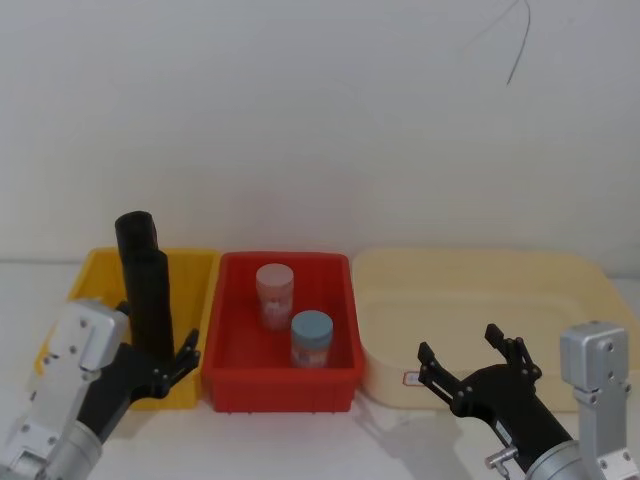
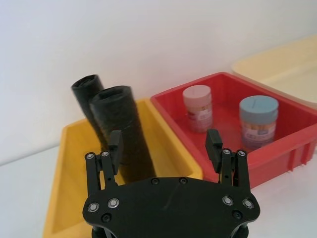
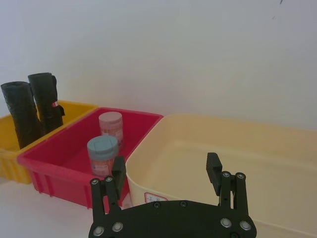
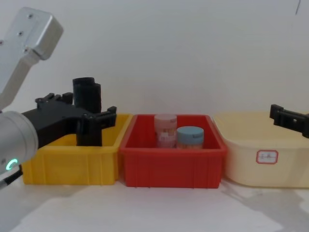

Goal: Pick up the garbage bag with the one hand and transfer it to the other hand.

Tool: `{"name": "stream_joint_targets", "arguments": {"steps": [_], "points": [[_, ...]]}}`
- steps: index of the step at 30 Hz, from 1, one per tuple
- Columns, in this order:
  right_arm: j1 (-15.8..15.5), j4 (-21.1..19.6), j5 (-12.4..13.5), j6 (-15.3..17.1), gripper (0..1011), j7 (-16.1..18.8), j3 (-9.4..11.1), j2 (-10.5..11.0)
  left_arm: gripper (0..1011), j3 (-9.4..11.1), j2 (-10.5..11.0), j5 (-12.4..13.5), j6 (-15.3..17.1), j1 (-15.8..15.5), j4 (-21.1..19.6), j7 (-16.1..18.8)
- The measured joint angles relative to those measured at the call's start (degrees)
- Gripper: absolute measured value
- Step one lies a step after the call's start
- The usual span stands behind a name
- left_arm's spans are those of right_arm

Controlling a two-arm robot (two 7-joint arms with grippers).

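Note:
Two alike black garbage bag rolls stand upright in the yellow bin (image 2: 74,163), the nearer one (image 2: 119,124) in front of the farther one (image 2: 86,94). In the head view one garbage bag roll (image 1: 143,275) rises above the bin. My left gripper (image 2: 164,146) is open just short of the nearer roll, which stands ahead of it towards one finger. The head view shows the left gripper (image 1: 157,335) with its fingers on either side of the roll's lower part, and the chest view shows the left gripper (image 4: 77,107) in front of the rolls (image 4: 88,104). My right gripper (image 1: 457,340) is open over the cream tub's near edge.
A red bin (image 1: 335,375) between the yellow bin (image 1: 95,265) and the cream tub (image 1: 560,275) holds a pink-lidded jar (image 1: 274,295) and a blue-lidded jar (image 1: 311,338). A white wall stands close behind the bins. White table runs in front.

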Motion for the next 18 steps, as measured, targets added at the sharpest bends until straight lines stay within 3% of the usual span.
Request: {"name": "stream_joint_targets", "arguments": {"steps": [11,18], "points": [[0.0,0.0,0.0,0.0,1001,0.0,0.0,0.0,1001,-2.2,0.0,-1.0,1.2,0.3,0.8,0.4],[0.0,0.0,0.0,0.0,1001,0.0,0.0,0.0,1002,-3.2,-0.9,-2.0,2.0,-1.3,3.6,-0.4]]}}
